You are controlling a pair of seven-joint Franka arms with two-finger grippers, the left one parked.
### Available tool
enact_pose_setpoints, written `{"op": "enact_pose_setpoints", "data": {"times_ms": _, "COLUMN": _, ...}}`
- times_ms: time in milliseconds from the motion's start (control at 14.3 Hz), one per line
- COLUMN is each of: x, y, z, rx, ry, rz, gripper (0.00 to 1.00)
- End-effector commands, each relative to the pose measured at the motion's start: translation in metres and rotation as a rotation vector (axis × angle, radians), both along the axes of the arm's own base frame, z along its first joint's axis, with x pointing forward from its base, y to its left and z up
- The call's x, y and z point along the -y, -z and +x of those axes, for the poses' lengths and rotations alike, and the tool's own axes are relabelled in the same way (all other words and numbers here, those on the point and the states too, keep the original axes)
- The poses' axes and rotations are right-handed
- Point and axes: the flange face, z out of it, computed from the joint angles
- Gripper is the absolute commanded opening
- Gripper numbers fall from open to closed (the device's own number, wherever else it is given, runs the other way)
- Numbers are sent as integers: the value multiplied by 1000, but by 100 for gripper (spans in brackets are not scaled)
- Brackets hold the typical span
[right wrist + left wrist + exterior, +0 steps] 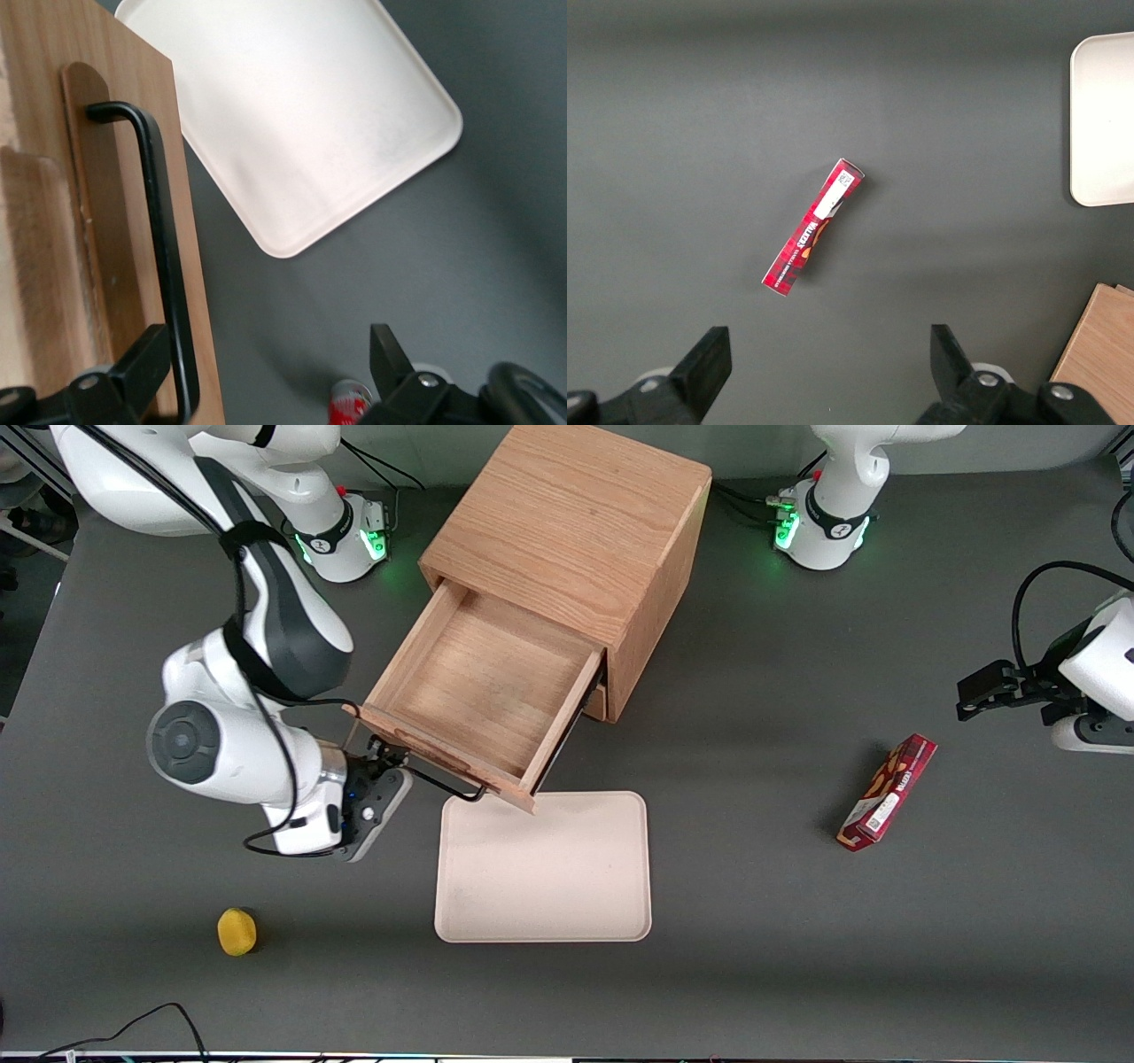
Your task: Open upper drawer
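Observation:
The upper drawer [483, 691] of the oak cabinet [567, 531] stands pulled far out, its shallow wooden tray bare inside. Its thin black bar handle [438, 779] runs along the drawer front [97, 221]. My gripper [385, 766] sits at the end of that handle nearest the working arm. It is open [266, 354], with its fingers wide apart. The handle bar [164, 257] passes between them, close to one finger [142, 359], and is not clamped. A sliver of the lower drawer [595, 701] shows under the upper one.
A cream tray [545, 868] lies on the table nearer the front camera, and the drawer front overhangs its corner. A yellow round thing [236, 931] sits nearer the camera than my arm. A red box [889, 792] lies toward the parked arm's end.

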Motion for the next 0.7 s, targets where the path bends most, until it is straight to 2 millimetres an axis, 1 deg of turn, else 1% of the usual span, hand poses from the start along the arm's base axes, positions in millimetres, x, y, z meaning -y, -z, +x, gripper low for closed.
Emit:
{"op": "enact_pose_setpoints", "data": {"times_ms": 0, "x": 0, "y": -57, "z": 2, "rx": 41, "ry": -19, "rz": -12, "gripper": 100}}
{"op": "enact_pose_setpoints", "data": {"times_ms": 140, "x": -1, "y": -110, "z": -17, "rx": 100, "ry": 26, "rz": -34, "gripper": 100}}
{"op": "enact_pose_setpoints", "data": {"times_ms": 280, "x": -1, "y": -144, "z": -37, "rx": 90, "ry": 197, "rz": -57, "gripper": 100}}
{"op": "enact_pose_setpoints", "data": {"times_ms": 350, "x": -1, "y": -170, "z": -52, "rx": 104, "ry": 318, "rz": -68, "gripper": 100}}
{"op": "enact_pose_setpoints", "data": {"times_ms": 490, "x": 4, "y": -204, "z": -71, "rx": 106, "ry": 604, "rz": -73, "gripper": 100}}
{"op": "enact_pose_setpoints", "data": {"times_ms": 560, "x": 8, "y": -216, "z": -80, "rx": 97, "ry": 677, "rz": -86, "gripper": 100}}
{"op": "enact_pose_setpoints", "data": {"times_ms": 630, "x": 19, "y": -227, "z": -88, "rx": 92, "ry": 718, "rz": -103, "gripper": 100}}
